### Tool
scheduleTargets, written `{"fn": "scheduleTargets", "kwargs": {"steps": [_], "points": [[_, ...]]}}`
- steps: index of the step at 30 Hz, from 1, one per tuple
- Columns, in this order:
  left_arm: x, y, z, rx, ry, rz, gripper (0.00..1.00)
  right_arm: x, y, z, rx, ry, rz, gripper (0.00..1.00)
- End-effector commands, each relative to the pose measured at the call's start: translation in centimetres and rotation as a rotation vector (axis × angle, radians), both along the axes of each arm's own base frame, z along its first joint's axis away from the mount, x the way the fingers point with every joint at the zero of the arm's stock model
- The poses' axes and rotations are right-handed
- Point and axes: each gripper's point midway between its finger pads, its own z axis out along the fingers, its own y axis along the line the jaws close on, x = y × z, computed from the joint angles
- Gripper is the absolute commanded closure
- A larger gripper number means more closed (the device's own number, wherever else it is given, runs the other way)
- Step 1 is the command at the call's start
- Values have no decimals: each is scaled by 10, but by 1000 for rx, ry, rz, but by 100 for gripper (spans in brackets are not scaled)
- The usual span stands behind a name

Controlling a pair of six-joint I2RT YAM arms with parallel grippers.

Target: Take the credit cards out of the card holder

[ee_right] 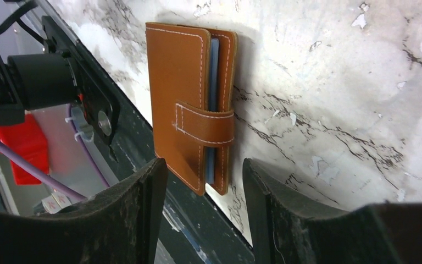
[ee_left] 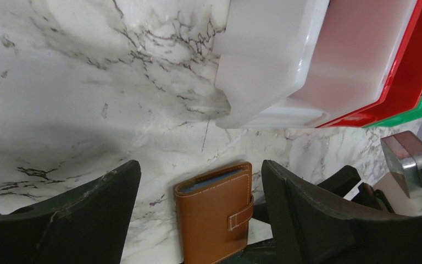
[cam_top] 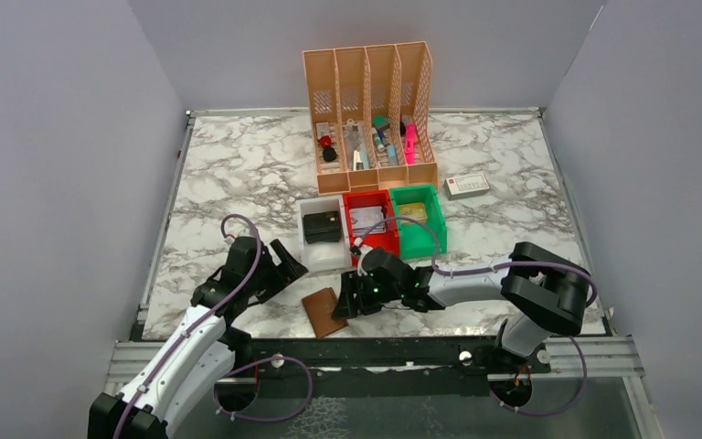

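Peach organizer (cam_top: 370, 73) stands behind white bin (cam_top: 303, 236), red bin (cam_top: 379, 245) and green bin (cam_top: 420, 240) on the marble table (cam_top: 238, 174).

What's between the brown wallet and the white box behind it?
Nothing. Only bare marble tabletop lies between the flat brown leather card holder and the white plastic bin. The left wrist view shows it clearly.

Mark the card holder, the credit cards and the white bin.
card holder (ee_right: 178, 93): right wrist view, on the brown front cover.
credit cards (ee_right: 213, 71): right wrist view, on the bluish edges showing between the covers.
white bin (ee_left: 264, 60): left wrist view, on its outer side wall.
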Motion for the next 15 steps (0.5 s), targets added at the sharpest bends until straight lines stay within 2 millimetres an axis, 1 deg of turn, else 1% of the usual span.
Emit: {"fn": "scheduleTargets", "kwargs": {"steps": [1, 4, 6, 10, 13, 15], "points": [[-15, -19, -8, -97, 65, -59, 18, 2, 6, -9, 0, 11, -54, 44], [-26, -22, -20, -109, 102, -78, 22, 0, 8, -10, 13, 26, -68, 47], [-32, -24, -24, -127, 110, -78, 24, 0, 10, -8, 31, 38, -78, 50], [-41, -33, -31, -176, 104, -92, 34, 0, 18, 2, 87, 53, -88, 51], [-47, -43, -33, -190, 105, -131, 38, 1, 23, 9, 126, 61, -103, 59], [-50, -49, -35, -180, 106, -162, 39, 2, 26, 14, 155, 62, -108, 64]]}}
